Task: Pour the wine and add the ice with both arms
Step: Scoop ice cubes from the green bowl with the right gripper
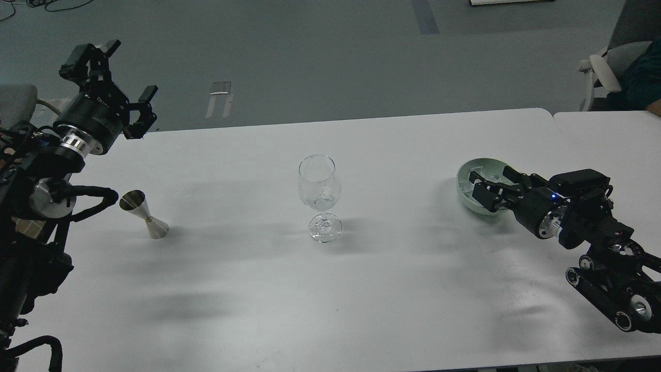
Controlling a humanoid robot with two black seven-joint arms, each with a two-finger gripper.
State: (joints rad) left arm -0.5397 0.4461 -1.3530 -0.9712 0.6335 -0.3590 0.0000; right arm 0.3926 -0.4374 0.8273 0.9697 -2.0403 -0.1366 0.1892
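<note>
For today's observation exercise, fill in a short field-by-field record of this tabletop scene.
surface: white table
centre: clear stemmed wine glass, upright
left: silver metal double-cone jigger, standing
right: pale green round bowl holding clear ice cubes
left tool: open, raised, empty
right tool: reaching into bowl; grip unclear

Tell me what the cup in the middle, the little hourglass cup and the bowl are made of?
The wine glass looks like clear glass: you see the table through it, with bright glints. The little measuring cup seems polished metal, silvery and mirror-shiny. The bowl is pale green and smooth with a soft sheen, maybe plastic or glazed ceramic; I cannot tell which.
</note>
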